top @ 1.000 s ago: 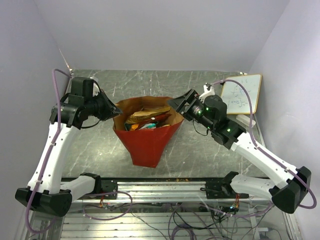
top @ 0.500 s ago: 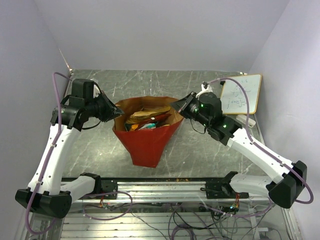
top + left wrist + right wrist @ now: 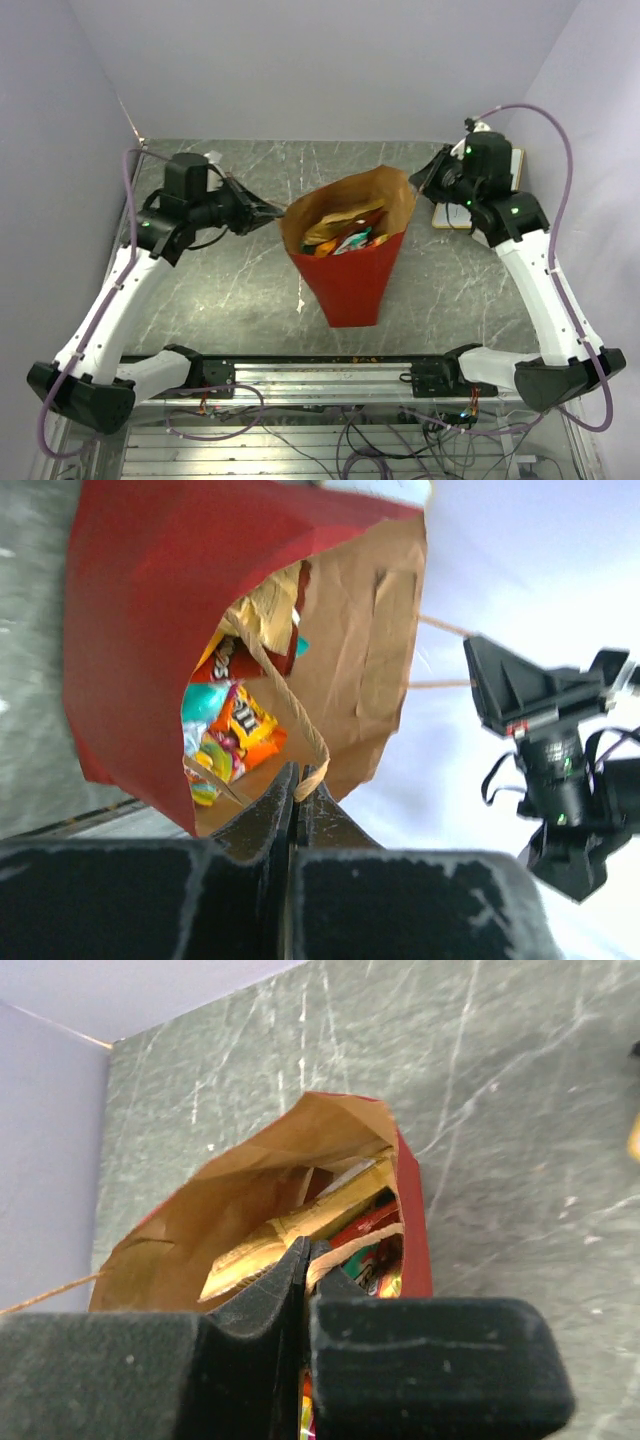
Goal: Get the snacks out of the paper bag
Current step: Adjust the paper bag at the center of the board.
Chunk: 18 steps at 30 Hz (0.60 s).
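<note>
Nearest the arm bases, the red body of the paper bag (image 3: 350, 285) is seen narrowing to its bottom over the counter (image 3: 220, 290); whether that bottom is touching the stone cannot be told. Above it the mouth is held wide, and the snacks (image 3: 345, 233) are packed inside, orange, red and yellow packets crowded together, none yet taken out. At the mouth's left, the left fingers (image 3: 298, 783) are pressed fully together on a twisted handle (image 3: 285, 692); farther back, the right fingers (image 3: 306, 1260) are likewise clamped on the opposite handle (image 3: 355, 1243). The bag is thus strung between both arms. It is judged that too much outward pull could tear a thin handle from the paper, or a handle could slide free, so that the bag would slump and the packets spill; with both sets of fingers occupied, nothing is free to lift a packet.
</note>
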Available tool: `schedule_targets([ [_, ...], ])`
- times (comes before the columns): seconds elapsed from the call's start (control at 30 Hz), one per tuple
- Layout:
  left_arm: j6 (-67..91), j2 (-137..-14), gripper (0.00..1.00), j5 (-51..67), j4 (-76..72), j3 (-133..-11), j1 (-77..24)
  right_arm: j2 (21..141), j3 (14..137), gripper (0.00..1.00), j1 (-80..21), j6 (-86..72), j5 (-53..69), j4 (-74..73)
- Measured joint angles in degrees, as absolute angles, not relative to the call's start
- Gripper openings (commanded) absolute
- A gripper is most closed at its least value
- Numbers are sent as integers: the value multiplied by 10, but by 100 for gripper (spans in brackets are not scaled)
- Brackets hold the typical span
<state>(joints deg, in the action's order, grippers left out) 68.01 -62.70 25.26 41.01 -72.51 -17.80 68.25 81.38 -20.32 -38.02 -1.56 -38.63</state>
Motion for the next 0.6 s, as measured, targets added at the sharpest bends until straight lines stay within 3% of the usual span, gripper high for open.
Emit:
schedule_targets([
  [0.27,740,-729,7,205,303,-727,-370,757,981,0,-123,-230,31,-501],
  [0.43,742,-772,8,179,287,-726,-433,774,990,0,-119,-165,82,-518],
  [0.6,738,-769,17,155,270,-692,-474,759,938,0,-118,-144,225,-479],
])
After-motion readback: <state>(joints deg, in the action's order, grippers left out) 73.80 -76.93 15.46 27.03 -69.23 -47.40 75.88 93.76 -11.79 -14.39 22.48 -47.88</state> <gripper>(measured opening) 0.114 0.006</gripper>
